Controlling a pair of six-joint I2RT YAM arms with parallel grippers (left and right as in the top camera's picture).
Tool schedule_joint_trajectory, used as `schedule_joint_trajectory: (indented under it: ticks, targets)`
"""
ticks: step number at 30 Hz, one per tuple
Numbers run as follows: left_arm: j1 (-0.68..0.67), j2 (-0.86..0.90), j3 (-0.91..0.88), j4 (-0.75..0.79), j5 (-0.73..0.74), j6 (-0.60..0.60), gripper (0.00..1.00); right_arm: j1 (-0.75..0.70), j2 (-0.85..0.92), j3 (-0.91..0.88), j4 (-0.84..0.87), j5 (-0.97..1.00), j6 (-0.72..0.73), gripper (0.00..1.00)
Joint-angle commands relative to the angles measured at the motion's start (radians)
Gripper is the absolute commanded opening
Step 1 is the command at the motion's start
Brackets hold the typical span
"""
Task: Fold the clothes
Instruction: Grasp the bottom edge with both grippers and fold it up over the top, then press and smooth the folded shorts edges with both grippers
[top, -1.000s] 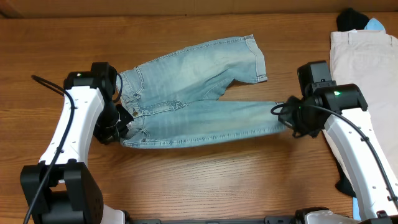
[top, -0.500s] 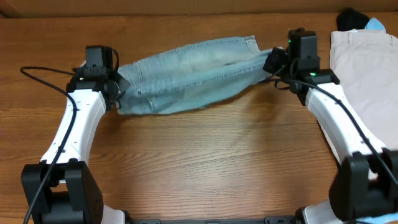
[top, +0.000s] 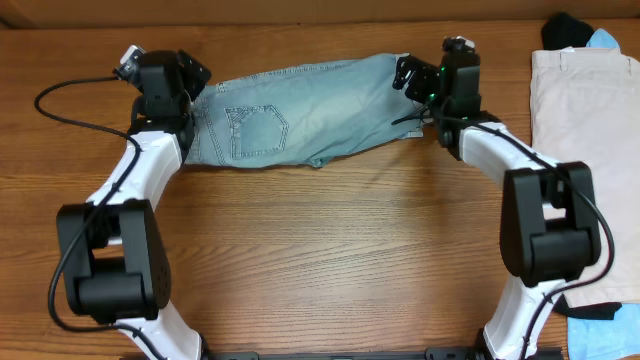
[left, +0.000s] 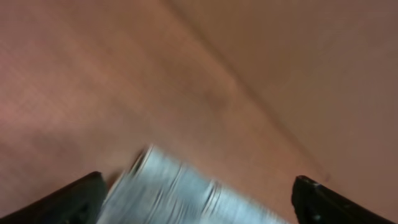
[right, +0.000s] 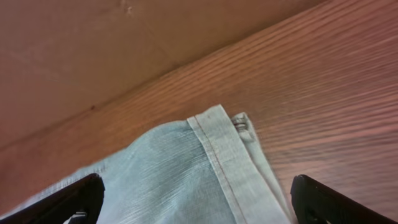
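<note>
The clothes (top: 300, 110), light-blue denim shorts, lie folded lengthwise at the back of the table with a stitched pocket (top: 256, 131) facing up. My left gripper (top: 192, 78) is at the waistband end, open. In the left wrist view the blurred denim (left: 180, 199) shows low between the wide-apart fingers of that gripper (left: 199, 202). At the leg-hem end my right gripper (top: 410, 76) is open too. The right wrist view shows the hem corner (right: 217, 162) lying flat on the wood, with the right gripper (right: 199, 198) spread around it and not pinching it.
A beige garment (top: 590, 110) lies at the right edge, with a black item (top: 565, 30) and a light-blue item (top: 603, 40) behind it. A brown wall (right: 124, 43) runs right behind the shorts. Bare wood table (top: 340, 250) stretches toward the front.
Both arms carried the near edge of the shorts to the back, laying it over the far half. Both grippers have gone from shut on the denim to open.
</note>
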Motion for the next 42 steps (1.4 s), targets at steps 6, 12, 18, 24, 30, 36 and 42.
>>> schedule_joint_trajectory:
  ticks: [6,12,18,24,30,36,42]
  targets:
    - [0.031,0.026,0.124,-0.196,0.096,0.202,1.0,-0.002,-0.003,0.016,-0.089,-0.024,-0.003,1.0]
    - [0.031,0.026,0.201,-0.492,0.179,0.296,1.0,-0.003,-0.003,0.016,-0.298,-0.053,-0.196,1.0]
    - [0.029,0.027,0.2,-0.592,0.178,0.352,1.0,-0.003,0.032,0.016,-0.371,0.043,-0.223,0.76]
    - [0.029,0.027,0.2,-0.71,0.178,0.397,1.0,-0.003,0.038,0.016,-0.579,0.127,-0.163,0.14]
    - [0.029,0.027,0.2,-0.778,0.178,0.469,1.0,-0.04,0.037,0.016,-0.989,0.128,-0.057,0.08]
    - [0.029,0.029,0.2,-0.684,0.296,0.641,1.0,-0.087,-0.076,0.024,-1.068,-0.026,-0.206,0.3]
    - [0.029,0.097,0.2,-0.592,0.5,0.785,1.0,-0.106,-0.266,0.121,-1.155,-0.056,-0.306,1.0]
